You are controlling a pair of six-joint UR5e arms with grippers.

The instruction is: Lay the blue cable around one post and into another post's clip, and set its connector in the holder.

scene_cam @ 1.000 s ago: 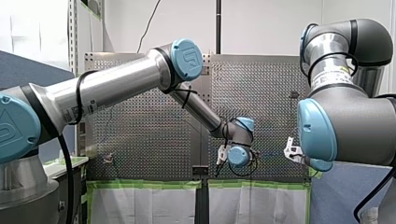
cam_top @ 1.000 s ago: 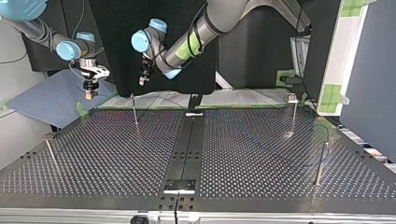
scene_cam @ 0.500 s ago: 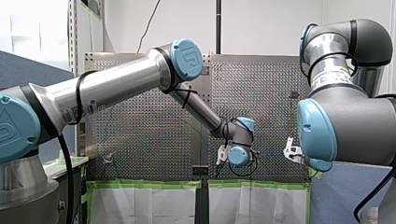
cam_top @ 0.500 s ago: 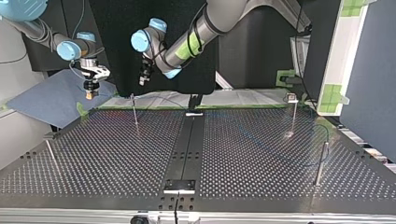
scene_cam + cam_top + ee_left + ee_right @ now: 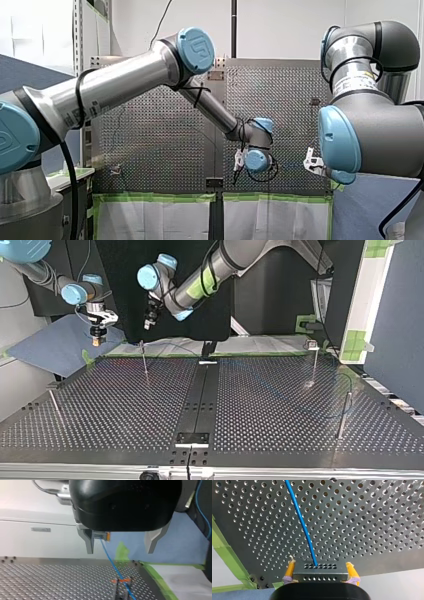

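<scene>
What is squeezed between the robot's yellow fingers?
The blue cable's grey connector, a block with rows of small holes. My right gripper pinches it between its yellow pads, as the right wrist view shows.

Two arms, my left arm (image 5: pixel 125 80) and my right arm (image 5: pixel 370 130), each carry one gripper: my left gripper (image 5: pixel 148 322), my right gripper (image 5: pixel 98 337). One perforated table (image 5: pixel 270 430) bears four posts, placed by the top view: far left post (image 5: pixel 144 360), far right post (image 5: pixel 313 365), near left post (image 5: pixel 55 406), near right post (image 5: pixel 343 415). One blue cable (image 5: pixel 304 527), one connector (image 5: pixel 320 570).
</scene>
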